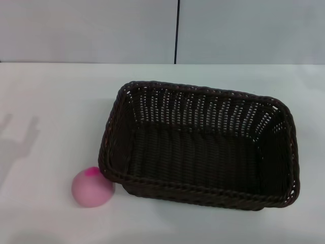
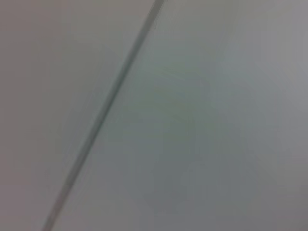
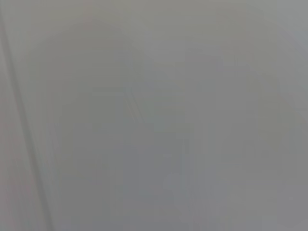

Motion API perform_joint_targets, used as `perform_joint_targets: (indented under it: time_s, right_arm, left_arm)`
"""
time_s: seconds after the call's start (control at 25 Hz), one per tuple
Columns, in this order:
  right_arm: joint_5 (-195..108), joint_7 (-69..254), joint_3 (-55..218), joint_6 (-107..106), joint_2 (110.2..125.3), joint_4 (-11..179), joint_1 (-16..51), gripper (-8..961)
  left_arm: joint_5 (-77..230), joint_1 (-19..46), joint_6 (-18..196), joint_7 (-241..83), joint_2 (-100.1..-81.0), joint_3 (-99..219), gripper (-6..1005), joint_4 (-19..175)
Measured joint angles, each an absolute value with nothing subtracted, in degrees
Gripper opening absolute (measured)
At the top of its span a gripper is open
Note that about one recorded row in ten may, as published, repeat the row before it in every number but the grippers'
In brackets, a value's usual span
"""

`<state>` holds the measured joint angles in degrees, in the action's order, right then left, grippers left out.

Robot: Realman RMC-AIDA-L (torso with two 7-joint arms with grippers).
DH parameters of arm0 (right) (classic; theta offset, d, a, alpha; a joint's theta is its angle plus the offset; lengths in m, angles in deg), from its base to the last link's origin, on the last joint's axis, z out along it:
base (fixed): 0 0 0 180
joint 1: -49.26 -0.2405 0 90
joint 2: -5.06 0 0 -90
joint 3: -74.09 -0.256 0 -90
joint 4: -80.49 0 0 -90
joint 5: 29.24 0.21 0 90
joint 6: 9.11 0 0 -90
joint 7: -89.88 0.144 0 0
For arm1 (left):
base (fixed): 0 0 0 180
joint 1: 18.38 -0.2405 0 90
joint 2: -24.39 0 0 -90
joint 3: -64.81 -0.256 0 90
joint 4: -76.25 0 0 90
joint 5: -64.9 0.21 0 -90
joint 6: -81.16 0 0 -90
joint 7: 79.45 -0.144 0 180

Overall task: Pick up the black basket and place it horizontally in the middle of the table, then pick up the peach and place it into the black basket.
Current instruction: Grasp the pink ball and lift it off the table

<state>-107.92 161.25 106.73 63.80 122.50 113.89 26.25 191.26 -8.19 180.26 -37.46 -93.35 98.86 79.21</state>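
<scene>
Pale pink and ball-shaped, with a magenta patch on top, the small peach sits close to the near edge of the wide, plain white table, toward its left side. It touches, or all but touches, the near left corner of the large, rectangular, very dark woven wicker basket, which lies open side up just behind and to the right. The basket's long sides run roughly across the table, slightly skewed, and it sits somewhat right of centre. It is empty. Beyond it the tabletop runs to its far edge, against a grey wall with a dark vertical seam.

Neither gripper is in sight; both wrist cameras show only blank grey surface, but the left is open; whether the right is released or clenched cannot be told.

The basket looks light and fairly stiff; its braided rim, midway along a long side, seems the surest hold. The peach looks smooth and likely to roll, so it wants a centred pinch across its widest part.
</scene>
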Motion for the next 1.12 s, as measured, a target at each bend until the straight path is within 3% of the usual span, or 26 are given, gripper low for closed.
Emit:
perform_joint_targets:
  time_s: [0.16, 0.36, 0.88, 1.12]
  right_arm:
    - [-102.8, 157.2, 105.5, 63.8, 122.78, 110.3, 28.2, 464]
    - [-101.7, 153.8, 102.8, 63.1, 121.83, 104.9, 27.7, 464]
    - [-101.6, 153.5, 102.3, 60.3, 121.24, 102.7, 25.6, 464]
    - [-101.5, 152.0, 101.9, 60.2, 121.75, 102.5, 26.0, 464]
  left_arm:
    - [191.6, -9.4, 181.0, -36.7, -92.8, 87.3, 708, 85.3]
    - [191.6, -11.1, 180.7, -35.4, -93.08, 74.2, 710, 92.2]
    - [191.6, -12.7, 181.0, -34.7, -93.37, 61.4, 717, 93.0]
    - [191.6, -12.1, 178.7, -34.9, -93.44, 58.9, 802, 92.9]
